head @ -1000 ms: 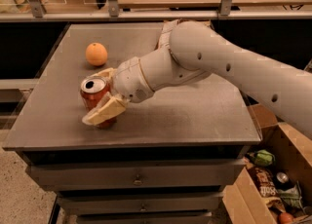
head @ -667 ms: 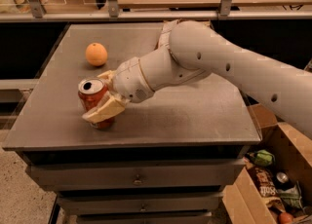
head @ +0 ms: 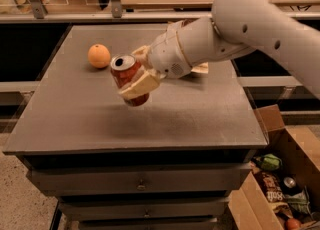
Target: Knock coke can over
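Observation:
The coke can point(head: 125, 74) is red with a silver top and is tilted, with its top leaning towards the left. My gripper point(head: 136, 71) is shut on it, one tan finger point(head: 136, 88) across its front and the other behind it. The can hangs a little above the grey table point(head: 75, 124), near the middle, with a faint shadow below it. The white arm reaches in from the upper right. The orange point(head: 99, 55) lies on the table just left of the can.
A tan chip bag point(head: 202, 68) peeks out from behind the arm at the table's right. An open cardboard box point(head: 280, 174) with several items stands on the floor at the lower right. A shelf rail runs behind the table.
The can stood on the table's front left in my gripper. Now it is off the surface, tilted, and further towards the middle and the orange.

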{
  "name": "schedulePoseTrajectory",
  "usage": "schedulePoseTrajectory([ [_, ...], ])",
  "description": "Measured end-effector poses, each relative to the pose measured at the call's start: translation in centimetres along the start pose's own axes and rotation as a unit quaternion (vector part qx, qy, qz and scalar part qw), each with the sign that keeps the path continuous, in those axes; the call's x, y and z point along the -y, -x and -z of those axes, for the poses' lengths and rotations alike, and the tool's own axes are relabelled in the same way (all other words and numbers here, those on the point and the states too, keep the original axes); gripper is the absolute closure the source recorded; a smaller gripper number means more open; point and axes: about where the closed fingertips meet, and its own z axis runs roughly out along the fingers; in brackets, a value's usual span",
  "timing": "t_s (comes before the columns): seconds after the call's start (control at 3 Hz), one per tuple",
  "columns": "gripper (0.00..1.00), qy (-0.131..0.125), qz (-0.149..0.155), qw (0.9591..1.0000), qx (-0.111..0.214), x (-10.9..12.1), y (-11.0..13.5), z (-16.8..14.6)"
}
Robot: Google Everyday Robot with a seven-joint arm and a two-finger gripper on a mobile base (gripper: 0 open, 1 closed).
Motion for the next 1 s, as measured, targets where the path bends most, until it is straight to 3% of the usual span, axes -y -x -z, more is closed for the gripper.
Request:
schedulePoseTrajectory([
  [0.33, 1.00, -0.048, 0.006, 0.9964, -0.070, 1.8, -0.4, 3.1],
  [0.67, 1.00, -0.087, 0.015, 0.9861, -0.141, 2.8, -0.9, 4.6],
  [1.0, 1.00, -0.107, 0.024, 0.9724, -0.206, 3.2, -2.1, 5.0],
])
